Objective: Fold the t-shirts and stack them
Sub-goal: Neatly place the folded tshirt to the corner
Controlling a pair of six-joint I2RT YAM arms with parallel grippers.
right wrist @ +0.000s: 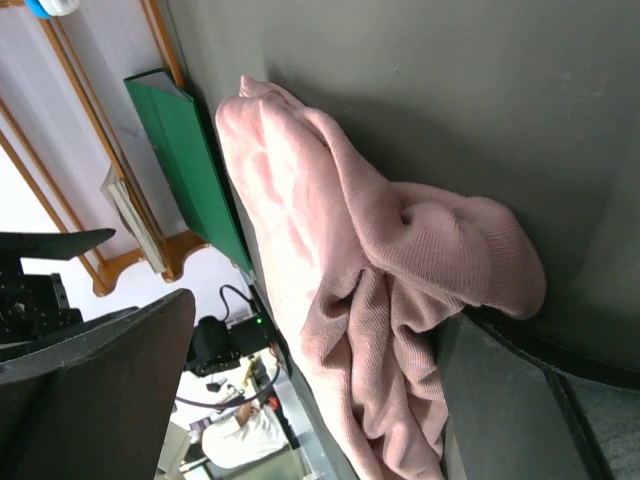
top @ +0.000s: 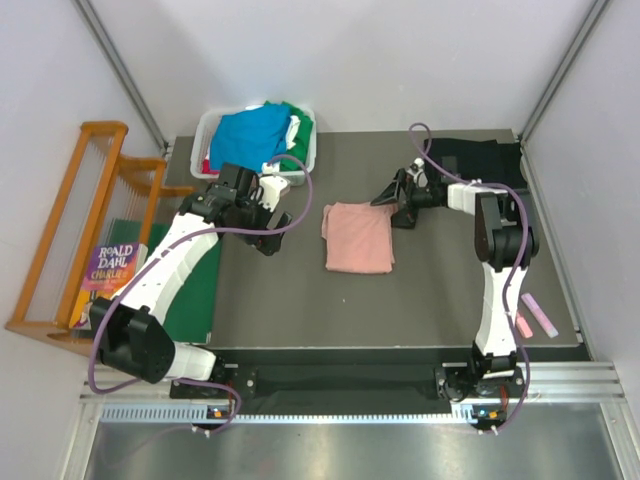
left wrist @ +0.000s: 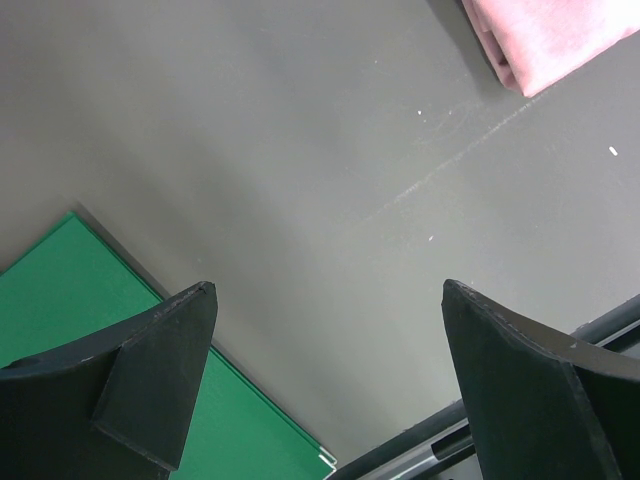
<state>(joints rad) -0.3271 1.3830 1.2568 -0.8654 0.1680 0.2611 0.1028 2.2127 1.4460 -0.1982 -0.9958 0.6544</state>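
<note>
Lying folded on matte grey table (top: 450,290), soft pink t-shirt (top: 358,238); both jaws apart

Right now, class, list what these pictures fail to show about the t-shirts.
- Top view: the count of shirts in the white bin; they overlap, and the left arm covers its front.
- Left wrist view: the pink t-shirt is cut off by the top edge.
- Top view: the black t-shirt, folds lost, dark on dark.

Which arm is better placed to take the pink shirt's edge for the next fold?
Right. The right gripper, open, sits at the far-right corner of the pink shirt, cloth just ahead of it. The left gripper, open, hangs over the table by the green board, farther off.
</note>
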